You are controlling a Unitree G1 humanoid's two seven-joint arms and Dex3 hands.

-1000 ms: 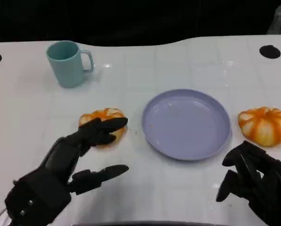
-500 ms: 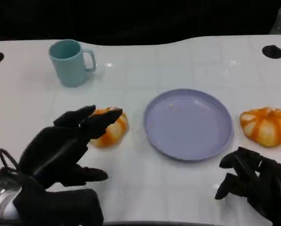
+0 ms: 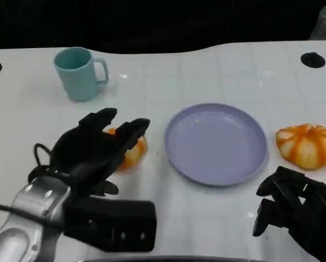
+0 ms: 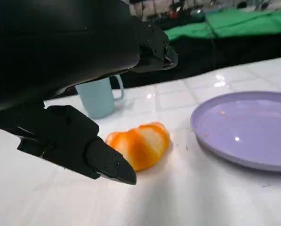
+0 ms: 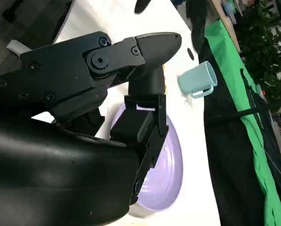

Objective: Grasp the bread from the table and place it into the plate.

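The left hand (image 3: 94, 150), fingers apart and holding nothing, is closing in over the bread (image 3: 131, 152) left of the purple plate (image 3: 216, 143), nearing a grasp, while the right hand (image 3: 296, 210) is waiting curled and empty.

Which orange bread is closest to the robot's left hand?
The bread left of the plate, near the mug: bread sits right under the left hand. The other bread lies beyond the plate's right side.

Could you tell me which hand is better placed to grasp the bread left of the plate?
The left hand: it hovers open right over that bread, while the right hand sits near the table's front edge, across the plate.
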